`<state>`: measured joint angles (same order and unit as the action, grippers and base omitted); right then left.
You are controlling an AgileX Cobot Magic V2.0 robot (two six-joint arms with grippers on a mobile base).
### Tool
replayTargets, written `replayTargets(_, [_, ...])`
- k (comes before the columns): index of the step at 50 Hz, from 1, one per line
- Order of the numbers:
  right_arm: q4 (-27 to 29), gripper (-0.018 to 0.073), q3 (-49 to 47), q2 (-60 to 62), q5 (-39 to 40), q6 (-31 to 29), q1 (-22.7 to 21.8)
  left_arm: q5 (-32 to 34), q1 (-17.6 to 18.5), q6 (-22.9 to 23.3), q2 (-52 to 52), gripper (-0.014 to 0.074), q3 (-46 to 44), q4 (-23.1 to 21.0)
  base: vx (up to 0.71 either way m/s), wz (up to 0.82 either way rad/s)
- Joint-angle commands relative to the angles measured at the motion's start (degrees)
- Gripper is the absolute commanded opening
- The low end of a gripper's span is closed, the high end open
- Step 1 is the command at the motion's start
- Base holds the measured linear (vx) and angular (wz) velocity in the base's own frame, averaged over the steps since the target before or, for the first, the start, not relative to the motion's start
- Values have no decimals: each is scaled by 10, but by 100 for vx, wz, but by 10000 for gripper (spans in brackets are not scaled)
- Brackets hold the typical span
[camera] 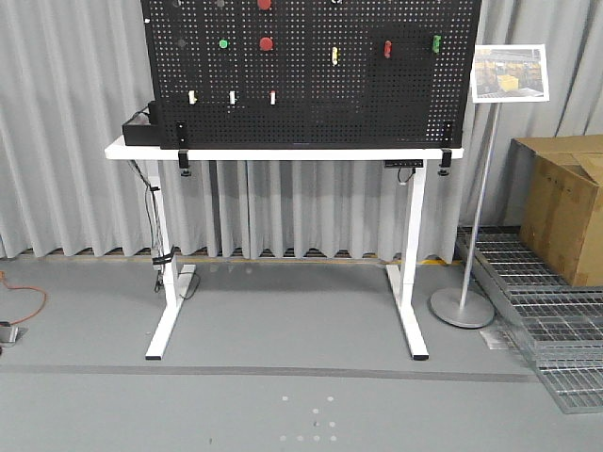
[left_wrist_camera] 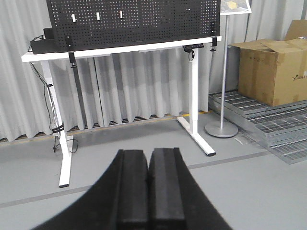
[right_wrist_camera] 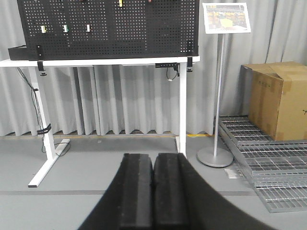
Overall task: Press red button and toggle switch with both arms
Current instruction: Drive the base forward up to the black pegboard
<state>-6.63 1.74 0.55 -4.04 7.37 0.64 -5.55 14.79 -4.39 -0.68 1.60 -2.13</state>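
A black pegboard stands on a white table. A round red button sits on it beside a green button. A red toggle switch, a yellow one and a green one are to the right. White toggles form a lower row. No arm shows in the front view. My left gripper is shut and empty, low over the floor and far from the board. My right gripper is likewise shut and empty.
A sign stand with a round base is right of the table. A cardboard box rests on metal grates at the far right. A black box sits on the table's left end. Cables hang by the left leg.
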Motion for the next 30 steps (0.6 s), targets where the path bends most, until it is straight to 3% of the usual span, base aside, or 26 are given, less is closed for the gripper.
replayTargets(1, [-6, -3, 7, 10, 48, -1, -3, 45, -1, 6, -8, 2, 15, -1, 0, 0])
replayTargets(30, [-6, -3, 7, 10, 48, -1, -3, 45, -1, 6, -8, 2, 15, -1, 1, 1])
